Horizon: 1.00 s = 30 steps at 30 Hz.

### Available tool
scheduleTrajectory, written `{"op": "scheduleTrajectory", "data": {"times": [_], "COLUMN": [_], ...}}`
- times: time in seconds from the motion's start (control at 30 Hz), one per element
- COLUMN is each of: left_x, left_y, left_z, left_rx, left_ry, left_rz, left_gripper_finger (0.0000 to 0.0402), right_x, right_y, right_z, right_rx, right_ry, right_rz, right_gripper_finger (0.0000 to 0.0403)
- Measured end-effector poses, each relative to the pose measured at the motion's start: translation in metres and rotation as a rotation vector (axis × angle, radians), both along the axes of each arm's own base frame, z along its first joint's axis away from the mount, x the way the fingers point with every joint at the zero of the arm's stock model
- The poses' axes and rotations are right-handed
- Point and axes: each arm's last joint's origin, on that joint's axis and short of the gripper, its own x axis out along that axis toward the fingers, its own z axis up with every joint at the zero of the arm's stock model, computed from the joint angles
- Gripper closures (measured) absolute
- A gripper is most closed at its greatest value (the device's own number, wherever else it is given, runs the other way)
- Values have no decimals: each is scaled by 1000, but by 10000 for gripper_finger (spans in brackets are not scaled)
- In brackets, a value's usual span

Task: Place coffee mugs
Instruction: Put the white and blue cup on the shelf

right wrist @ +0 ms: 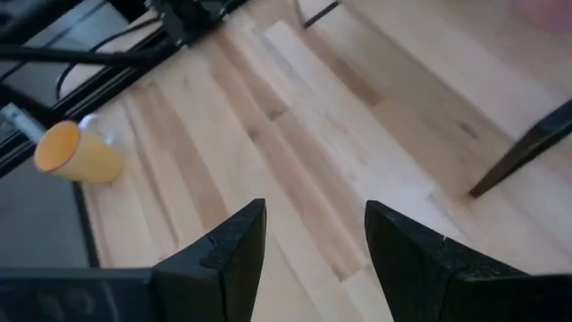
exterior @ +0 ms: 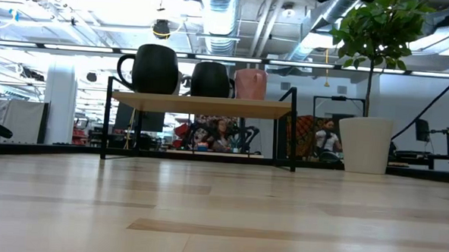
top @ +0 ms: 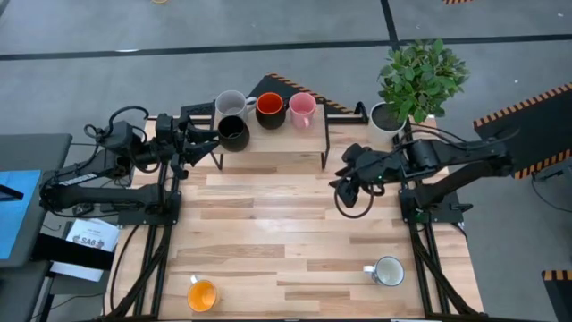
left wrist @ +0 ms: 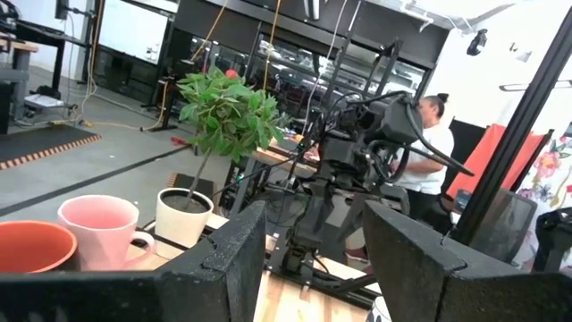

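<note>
Four mugs on the shelf, two left at the table's near edge.
The yellow mug (top: 202, 295) and white mug (top: 387, 271) sat near the front of the table (top: 295, 224), well apart from both claws. Farther back, the right claw (top: 342, 185) hung empty, fingers apart. The left claw (top: 207, 148), fingers also apart, was just beside the black mug (top: 234, 133) on the shelf (top: 268, 141), with the grey (top: 231, 105), red (top: 270, 109) and pink (top: 302, 108) mugs behind.

The left pincer (top: 214, 143) hangs at the far-left side of the tabletop (top: 295, 241), its fingers (left wrist: 223, 259) spread apart with nothing between them. The right pincer (top: 342, 182) hovers at the right side, fingers (right wrist: 232, 241) likewise parted and empty.
</note>
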Motion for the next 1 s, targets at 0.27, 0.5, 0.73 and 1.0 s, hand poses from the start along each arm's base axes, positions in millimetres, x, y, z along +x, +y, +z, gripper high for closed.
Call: {"op": "scheduleTrajectory", "data": {"times": [0.27, 0.5, 0.73, 1.0], "left_x": [0, 1, 1, 1], "left_y": [0, 0, 0, 0], "left_z": [-1, -4, -4, -4], "left_rx": [-2, -10, -10, -1], "left_ry": [7, 44, 45, 47], "left_rz": [0, 0, 0, 4], "left_gripper_finger": [230, 230, 230, 230], "right_x": [5, -22, -74, -89], "right_y": [22, 82, 118, 136], "right_z": [-16, -66, -98, -124], "right_rx": [218, 280, 451, 509], "right_ry": [146, 608, 756, 776], "right_rz": [166, 194, -1, -111], "right_gripper_finger": [186, 186, 186, 186]}}
